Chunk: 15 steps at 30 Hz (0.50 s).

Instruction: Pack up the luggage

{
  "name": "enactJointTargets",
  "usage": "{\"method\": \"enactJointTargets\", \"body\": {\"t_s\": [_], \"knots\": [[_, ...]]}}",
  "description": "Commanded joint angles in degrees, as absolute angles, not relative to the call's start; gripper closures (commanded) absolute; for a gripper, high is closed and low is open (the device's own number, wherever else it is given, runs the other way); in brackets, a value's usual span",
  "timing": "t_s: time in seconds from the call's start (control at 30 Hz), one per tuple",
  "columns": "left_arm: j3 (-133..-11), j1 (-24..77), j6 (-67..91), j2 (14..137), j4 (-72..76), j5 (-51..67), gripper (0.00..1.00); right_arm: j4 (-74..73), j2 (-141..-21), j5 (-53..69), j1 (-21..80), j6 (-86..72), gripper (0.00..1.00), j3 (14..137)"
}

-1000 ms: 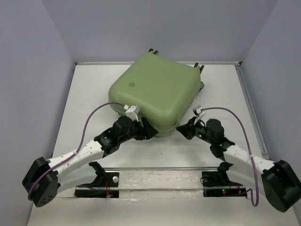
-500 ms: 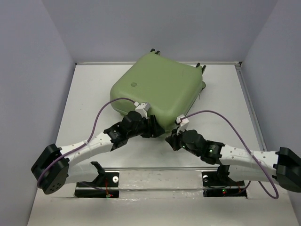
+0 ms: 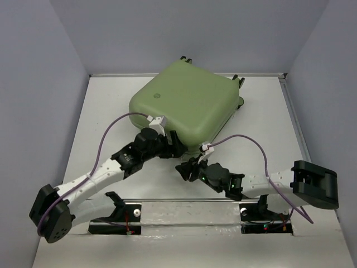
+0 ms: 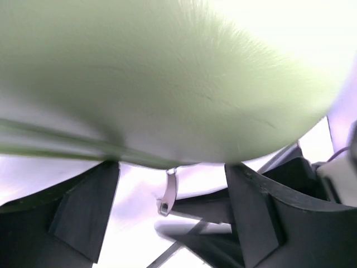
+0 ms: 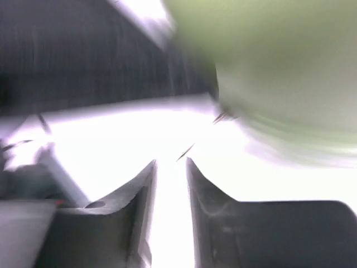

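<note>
On the left, we are watching the left gripper point(image 3: 175, 146) sitting right at the near edge of the luggage point(image 3: 184, 106), its jaws spread wide and clamping nothing. The luggage is lying shut and flat, askew, at the far middle of the table point(image 3: 109, 111). Further right, the right gripper point(image 3: 186, 169) is hovering near that same edge, jaws narrowly parted and gripping nothing.

I count one green luggage point(image 3: 187, 106), one white worktop point(image 3: 109, 106), two robot arms, the left arm point(image 3: 95, 181) and right arm point(image 3: 268, 181), and two purple cables point(image 3: 241, 136).
</note>
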<state>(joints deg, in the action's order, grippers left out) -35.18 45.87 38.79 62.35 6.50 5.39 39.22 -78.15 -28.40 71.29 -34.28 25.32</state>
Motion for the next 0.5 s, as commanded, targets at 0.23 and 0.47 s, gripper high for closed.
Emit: {"method": "enactJointTargets", "body": {"t_s": [0.23, 0.47], "knots": [[-61.0, 22.4, 28.5, 57.2, -4.3, 3.4, 0.07, 7.7, -49.4, -39.0, 74.2, -43.6, 0.37, 22.8], [-77.0, 3.7, 31.4, 77.8, -3.2, 9.6, 0.07, -7.1, -46.7, -34.4, 49.3, -42.5, 0.93, 27.1]]}}
